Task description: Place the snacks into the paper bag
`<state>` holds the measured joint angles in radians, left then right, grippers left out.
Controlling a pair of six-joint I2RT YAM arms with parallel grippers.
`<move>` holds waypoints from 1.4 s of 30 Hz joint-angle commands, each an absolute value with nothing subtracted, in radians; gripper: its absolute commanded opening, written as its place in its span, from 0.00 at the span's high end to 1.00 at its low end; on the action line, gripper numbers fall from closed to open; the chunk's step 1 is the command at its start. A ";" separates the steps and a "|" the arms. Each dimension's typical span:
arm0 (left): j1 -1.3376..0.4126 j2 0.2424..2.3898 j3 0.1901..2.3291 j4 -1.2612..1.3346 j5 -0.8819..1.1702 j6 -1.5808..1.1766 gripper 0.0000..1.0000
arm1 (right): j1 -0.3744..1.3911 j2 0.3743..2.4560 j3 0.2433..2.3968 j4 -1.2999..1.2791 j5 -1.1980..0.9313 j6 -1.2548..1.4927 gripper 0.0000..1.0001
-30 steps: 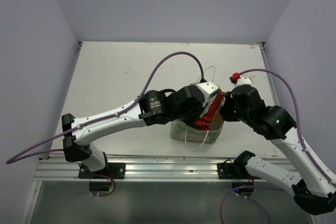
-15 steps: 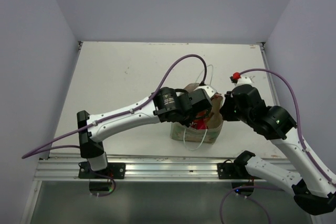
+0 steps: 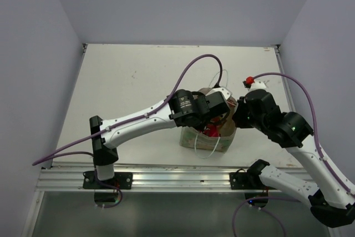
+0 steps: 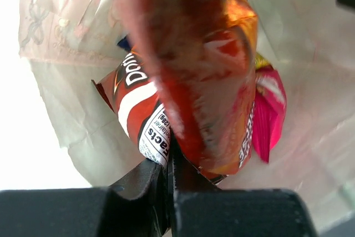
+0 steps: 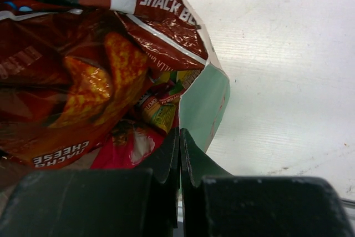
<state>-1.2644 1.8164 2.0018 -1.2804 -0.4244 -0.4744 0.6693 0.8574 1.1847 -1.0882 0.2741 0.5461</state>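
Observation:
The pale-green paper bag (image 3: 215, 144) stands upright near the table's front edge. My left gripper (image 3: 215, 116) reaches down into its mouth. In the left wrist view it (image 4: 169, 149) is shut on the red-white-brown crinkled packet (image 4: 194, 76), which hangs inside the bag's brown walls (image 4: 61, 98). The pink packet (image 4: 269, 115) and a blue corner (image 4: 123, 43) lie beneath it. My right gripper (image 3: 237, 116) is shut (image 5: 179, 135) on the bag's right wall (image 5: 206, 101). The right wrist view also shows the red packet (image 5: 83, 81), the orange-yellow candy packet (image 5: 158, 114) and the pink one (image 5: 125, 145).
A white cord handle (image 3: 222, 76) loops up behind the bag, another (image 3: 206, 147) hangs over its front. The white table (image 3: 133, 81) spreads left and behind. A metal rail (image 3: 177, 178) runs along the near edge.
My left gripper has moved a little down and to the left at the bag's mouth. The right arm has held still on the bag's wall.

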 commanded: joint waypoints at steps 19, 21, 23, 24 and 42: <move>-1.273 1.645 2.212 -1.038 -0.542 -0.454 0.19 | 0.672 0.857 1.206 -1.123 0.291 0.543 1.00; -1.281 1.521 2.096 -0.919 -0.543 -0.448 0.11 | 0.672 0.862 1.206 -1.123 0.293 0.545 1.00; -1.282 1.415 1.951 -0.772 -0.589 -0.434 0.07 | 0.670 0.864 1.204 -1.121 0.295 0.545 1.00; -1.281 1.396 1.907 -0.766 -0.639 -0.431 0.02 | 0.670 0.865 1.203 -1.120 0.295 0.546 1.00; -1.183 1.445 1.625 -0.658 -0.512 -0.462 0.33 | 0.670 0.864 1.192 -1.108 0.293 0.560 1.00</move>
